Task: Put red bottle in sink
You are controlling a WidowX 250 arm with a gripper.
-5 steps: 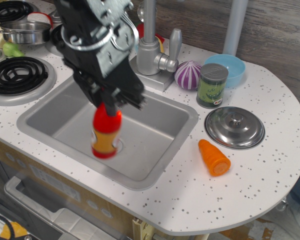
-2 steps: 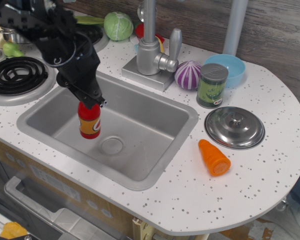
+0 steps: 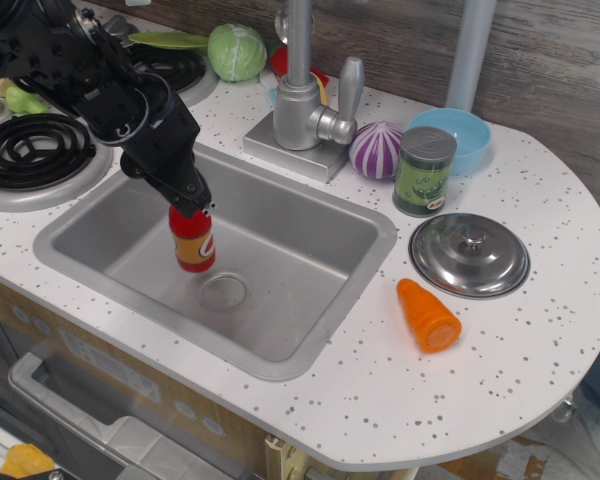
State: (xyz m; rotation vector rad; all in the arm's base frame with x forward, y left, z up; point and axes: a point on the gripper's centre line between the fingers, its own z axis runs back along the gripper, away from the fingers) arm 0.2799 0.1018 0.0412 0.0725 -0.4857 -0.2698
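The red bottle [image 3: 193, 241] with its orange-yellow label stands upright, slightly tilted, inside the grey sink [image 3: 310, 250], just left of the round drain [image 3: 225, 291]. My black gripper [image 3: 187, 203] comes down from the upper left and is closed around the bottle's cap and neck, which it hides. The bottle's base is at or very near the sink floor; I cannot tell whether it touches.
A silver faucet [image 3: 302, 100] stands behind the sink. A purple onion [image 3: 377, 150], green can [image 3: 424, 170], blue bowl [image 3: 458, 136], round silver lid [image 3: 469, 254] and orange carrot [image 3: 428, 314] lie to the right. Stove burners [image 3: 35, 150] are at left, a green cabbage [image 3: 236, 51] behind.
The arm pulled back to the upper left and lowered the bottle from above the drain into the sink's left part, then shifted it slightly right toward the drain.
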